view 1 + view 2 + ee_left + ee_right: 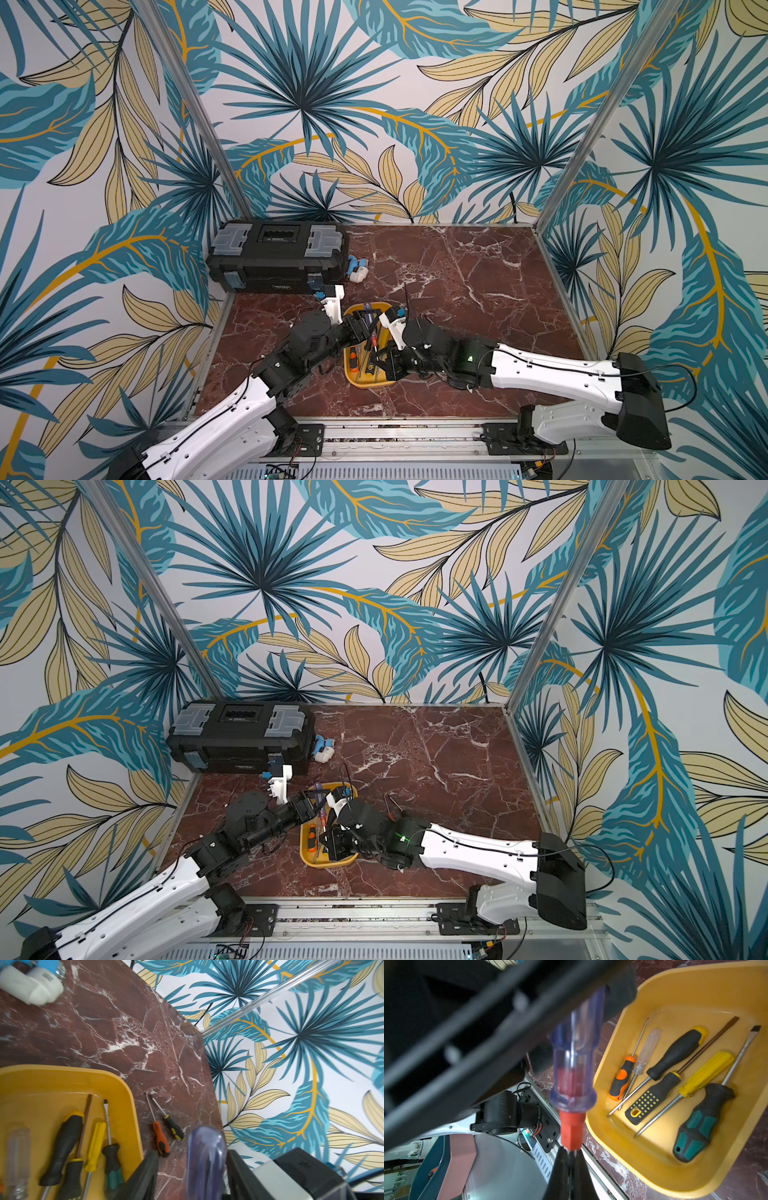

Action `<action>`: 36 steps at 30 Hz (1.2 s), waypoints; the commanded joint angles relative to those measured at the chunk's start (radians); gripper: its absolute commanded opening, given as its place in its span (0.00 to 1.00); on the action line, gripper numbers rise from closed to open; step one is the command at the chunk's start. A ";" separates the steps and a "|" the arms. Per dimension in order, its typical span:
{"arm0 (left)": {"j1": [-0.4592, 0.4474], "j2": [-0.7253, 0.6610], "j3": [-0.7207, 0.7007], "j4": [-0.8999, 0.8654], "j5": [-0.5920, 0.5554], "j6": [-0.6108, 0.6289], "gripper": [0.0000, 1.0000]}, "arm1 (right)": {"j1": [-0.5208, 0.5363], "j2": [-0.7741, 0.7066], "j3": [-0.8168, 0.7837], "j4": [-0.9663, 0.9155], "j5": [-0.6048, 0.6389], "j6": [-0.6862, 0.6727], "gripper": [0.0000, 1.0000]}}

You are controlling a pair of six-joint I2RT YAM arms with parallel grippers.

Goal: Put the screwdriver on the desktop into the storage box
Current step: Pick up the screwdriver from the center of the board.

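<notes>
Right wrist view: right pincer [571, 1152] is clamping fully shut on the bare shaft of the screwdriver [574, 1076], right under its red collar. Left pincer [192, 1152] is sitting open around the blue-clear handle with a gap showing on one side, so it's carrying nothing.

In both top views the screwdriver [370, 322] is hanging over the far end of the box [359, 383], between the two pincers and off the surface [478, 282]. Height above the box floor I can't tell. Six drivers [675, 1055] are lying in the box. Small orange driver [161, 1140] and small black driver [174, 1129] are lying side by side on the surface just beside the box, not yet stowed.

Handling, my read: it's stiff and light but handle-heavy, so on a pinch around a thin round shaft it's likely wanting to swing about the jaws. The glossy plastic handle is looking slippery, and the steel shaft too. Best hold is where the right pincer is sitting: tight against the collar, near the balance point. Not fragile, so a low drop is fine.
</notes>
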 commanded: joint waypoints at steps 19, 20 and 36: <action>0.005 0.120 -0.123 0.600 0.388 -0.085 0.32 | -0.144 -0.225 -0.248 0.423 -0.231 0.169 0.00; 0.005 0.125 -0.123 0.598 0.387 -0.085 0.28 | -0.144 -0.227 -0.249 0.424 -0.232 0.172 0.00; 0.007 0.132 0.052 -0.181 0.011 0.121 0.00 | -0.143 -0.166 -0.064 -0.211 0.023 -0.026 0.51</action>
